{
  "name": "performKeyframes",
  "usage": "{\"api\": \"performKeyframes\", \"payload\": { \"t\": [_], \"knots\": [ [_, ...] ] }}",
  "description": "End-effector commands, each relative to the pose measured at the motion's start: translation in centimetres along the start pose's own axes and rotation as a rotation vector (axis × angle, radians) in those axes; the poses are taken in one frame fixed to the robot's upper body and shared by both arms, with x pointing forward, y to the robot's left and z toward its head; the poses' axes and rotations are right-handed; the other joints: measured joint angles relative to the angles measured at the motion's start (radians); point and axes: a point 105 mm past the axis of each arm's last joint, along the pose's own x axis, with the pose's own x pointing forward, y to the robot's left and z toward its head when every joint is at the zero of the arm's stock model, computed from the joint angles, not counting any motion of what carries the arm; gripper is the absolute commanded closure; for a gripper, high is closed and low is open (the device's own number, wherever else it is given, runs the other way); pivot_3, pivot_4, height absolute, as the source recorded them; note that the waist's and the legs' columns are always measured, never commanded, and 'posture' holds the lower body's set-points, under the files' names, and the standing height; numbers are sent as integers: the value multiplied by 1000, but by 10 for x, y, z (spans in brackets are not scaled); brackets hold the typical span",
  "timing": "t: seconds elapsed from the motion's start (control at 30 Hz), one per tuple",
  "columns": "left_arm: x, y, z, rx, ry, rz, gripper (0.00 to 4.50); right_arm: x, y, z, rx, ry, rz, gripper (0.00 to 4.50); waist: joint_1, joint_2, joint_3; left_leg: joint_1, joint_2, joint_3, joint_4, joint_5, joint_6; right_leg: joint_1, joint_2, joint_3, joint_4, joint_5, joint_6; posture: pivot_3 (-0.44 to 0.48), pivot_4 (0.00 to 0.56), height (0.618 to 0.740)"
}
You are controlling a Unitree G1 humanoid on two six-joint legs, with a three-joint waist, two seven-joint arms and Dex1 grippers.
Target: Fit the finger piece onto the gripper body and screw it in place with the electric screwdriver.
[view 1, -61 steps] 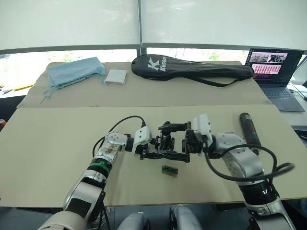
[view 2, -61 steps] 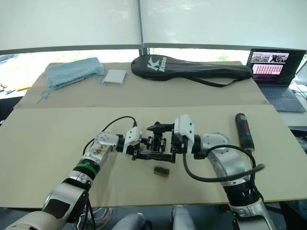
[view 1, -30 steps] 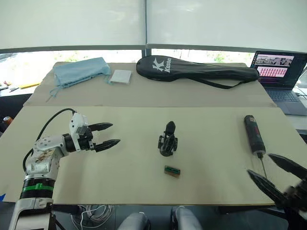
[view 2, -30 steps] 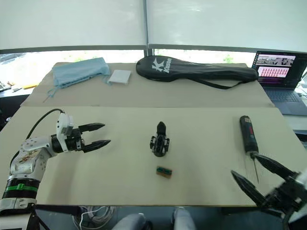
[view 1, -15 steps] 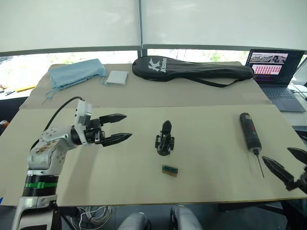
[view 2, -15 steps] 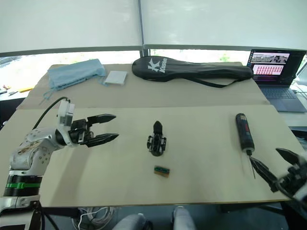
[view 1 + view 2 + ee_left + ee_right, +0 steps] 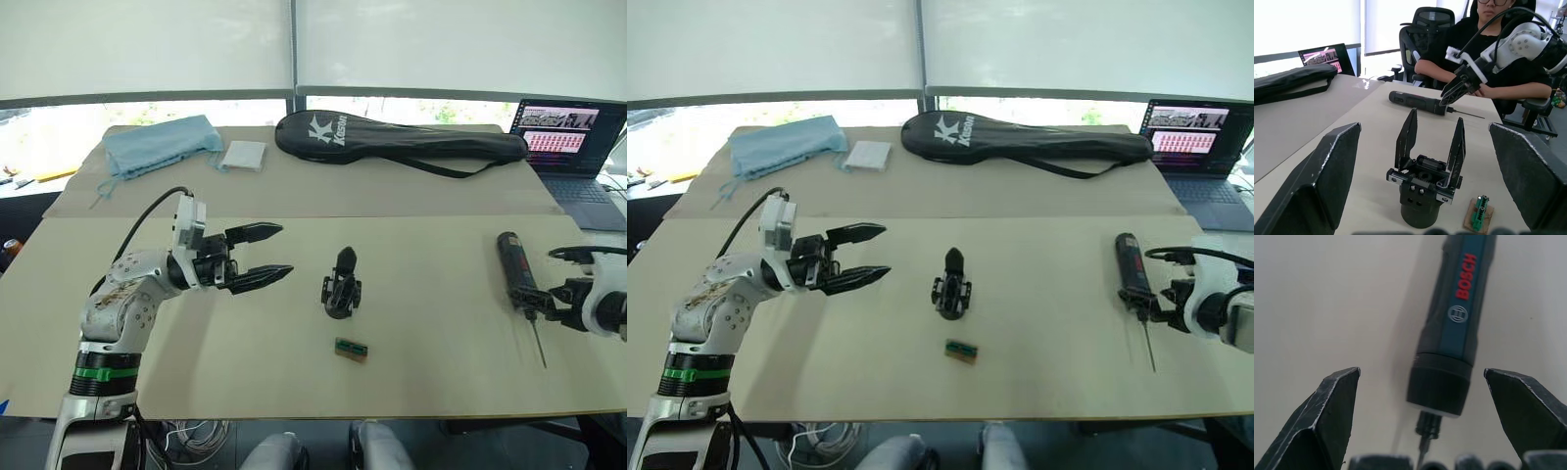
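Observation:
The gripper body [image 7: 341, 284] stands upright on its round base at the table's middle. In the left wrist view two black pointed fingers rise from the gripper body [image 7: 1426, 186]; I cannot tell which one is the finger piece. The electric screwdriver [image 7: 514, 266] lies at the right, its thin bit toward the front edge. My right gripper [image 7: 537, 302] is open, one finger on each side of the screwdriver's [image 7: 1459, 318] bit end, not touching it. My left gripper [image 7: 284, 251] hangs open a short way left of the gripper body, pointing at it.
A small green part [image 7: 350, 349] lies just in front of the gripper body. On the far table are a black racket bag [image 7: 392, 142], a blue cloth [image 7: 157, 145], a white pad [image 7: 243, 155] and a laptop [image 7: 568, 137]. A person [image 7: 1484, 44] sits beyond the right end.
Both grippers let go of the gripper body and drew apart. Since then the left gripper has moved right toward it, and the right gripper has come down from the front right to the screwdriver's bit end.

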Motion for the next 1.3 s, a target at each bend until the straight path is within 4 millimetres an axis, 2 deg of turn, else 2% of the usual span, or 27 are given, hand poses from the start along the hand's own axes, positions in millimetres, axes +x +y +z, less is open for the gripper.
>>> {"api": "performKeyframes", "payload": {
  "t": [0.03,0.1,0.33,0.43,0.53,0.6,0.73,0.83,0.97,1.0,1.07,1.13,1.3],
  "knots": [
    [2,-7,10,33,-22,-19,76,9,-9,11,-64,-50,-71,0,-2,0,0,0,0,0,0,0,0,0,0,0,0,0,0,0,150,740],
    [4,-8,9,32,-23,-22,76,17,-11,12,-65,-64,-92,0,-3,0,0,0,0,0,0,0,0,0,0,0,1,0,0,0,150,740],
    [13,-10,8,26,-35,-35,76,33,-1,8,-37,-50,-30,0,-8,0,0,1,0,0,0,0,0,0,0,0,1,0,0,0,150,740],
    [13,-12,7,13,-33,-42,0,35,1,11,-4,-75,-7,791,-8,0,0,1,0,0,0,0,0,0,1,0,1,0,0,0,150,740],
    [12,-13,7,11,-26,-48,0,33,3,14,-23,-93,3,1871,-8,1,0,1,0,0,0,0,0,0,1,0,1,0,0,0,150,740],
    [12,-14,6,10,-18,-56,0,28,4,18,-32,-110,14,2511,-8,1,0,1,0,0,0,0,-1,0,1,0,1,0,0,0,150,740],
    [8,-17,4,-43,6,-72,0,13,8,30,-54,-126,36,2529,-10,2,0,0,0,0,0,0,-1,0,1,0,1,0,0,0,150,740],
    [-2,-16,0,-42,44,-67,0,-7,29,46,-134,-165,103,2529,-10,6,0,0,0,0,0,0,0,-1,1,0,1,0,0,0,150,740],
    [-14,-22,-11,-24,125,-100,0,-30,65,51,-239,-186,194,2529,-11,7,0,-1,1,0,-1,0,-1,-2,1,0,1,0,0,0,150,740],
    [-18,-25,-16,-20,155,-113,0,-35,76,47,-265,-187,226,2529,-9,7,1,-1,1,0,-1,0,-1,-2,1,0,1,0,0,0,150,740],
    [-23,-27,-23,-12,173,-106,0,-43,110,20,-380,-158,293,2529,-4,7,0,-1,1,-1,-1,0,-1,-2,1,-1,1,0,0,0,150,740],
    [-25,-28,-26,11,175,-94,0,-46,130,0,-468,-146,315,2529,5,6,1,-1,1,-3,-2,0,-1,-1,1,-2,0,0,0,0,150,740],
    [-21,-33,-36,25,172,-102,0,-29,127,-20,-483,-120,253,2529,11,6,1,-2,-4,-2,1,-1,-2,0,0,-3,-2,2,4,0,150,740]
  ]
}}
